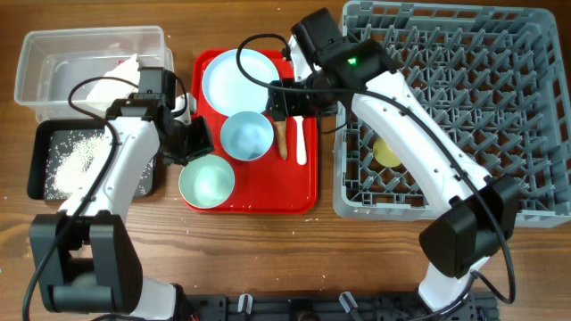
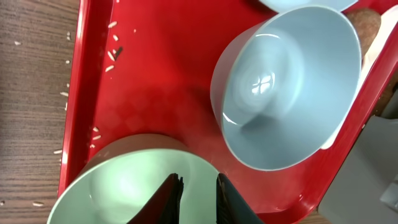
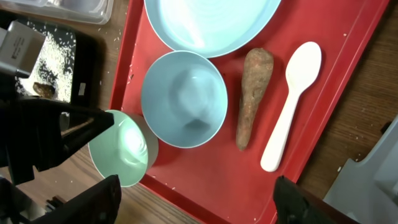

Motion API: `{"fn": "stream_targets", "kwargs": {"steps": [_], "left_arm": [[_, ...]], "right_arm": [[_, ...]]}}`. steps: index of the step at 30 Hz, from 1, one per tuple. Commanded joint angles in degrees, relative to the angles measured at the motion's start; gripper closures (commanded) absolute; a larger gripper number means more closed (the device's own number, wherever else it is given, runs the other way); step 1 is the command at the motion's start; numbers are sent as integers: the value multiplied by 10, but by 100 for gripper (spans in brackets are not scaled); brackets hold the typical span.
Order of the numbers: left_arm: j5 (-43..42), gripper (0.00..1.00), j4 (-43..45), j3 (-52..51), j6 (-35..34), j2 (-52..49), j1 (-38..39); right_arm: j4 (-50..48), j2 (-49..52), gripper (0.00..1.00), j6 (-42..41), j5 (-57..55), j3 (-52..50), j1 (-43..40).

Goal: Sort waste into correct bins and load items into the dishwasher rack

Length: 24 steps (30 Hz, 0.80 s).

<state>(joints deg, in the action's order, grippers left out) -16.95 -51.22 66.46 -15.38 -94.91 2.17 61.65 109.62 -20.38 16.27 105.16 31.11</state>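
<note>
**Green bowl at the left pincer, right pincer spread over the tray**

The left pincer (image 2: 199,198) has its fingers a narrow gap apart at the rim of the pale green bowl (image 2: 118,186), with one finger inside the bowl. I cannot tell whether they actually pinch the rim. That bowl sits at the near left corner of the flat red serving tray (image 1: 285,187), just beside the pale blue bowl (image 1: 246,135).

The right pincer (image 3: 198,183) is spread wide and holds nothing, above the tray. The long brown root-like stick (image 3: 252,93) and the white plastic spoon (image 3: 289,106) lie side by side (close, not touching) to the right of the blue bowl. The pale blue-white round plate (image 1: 239,80) fills the tray's far end.

White rice-like grains (image 1: 76,156) and a small brown food lump (image 3: 42,89) lie in the shallow black rectangular tray (image 1: 37,143). A few stray grains dot the bench (image 2: 31,74). The small yellow cup (image 1: 386,153) sits inside the large square grey plastic crate (image 1: 500,89).
</note>
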Motion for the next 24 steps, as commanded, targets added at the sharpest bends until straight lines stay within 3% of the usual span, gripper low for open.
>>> {"fn": "stream_targets", "kwargs": {"steps": [1,16,24], "left_arm": [[5,78,-2,10,-1,12,0],[6,77,0,10,-1,12,-1],[12,78,13,10,0,12,-1]], "right_arm": [[-11,9,20,-8,-10,2,8],[-78,35,22,-69,-7,-55,31],[-82,71,41,-132,-29,-56,50]]}}
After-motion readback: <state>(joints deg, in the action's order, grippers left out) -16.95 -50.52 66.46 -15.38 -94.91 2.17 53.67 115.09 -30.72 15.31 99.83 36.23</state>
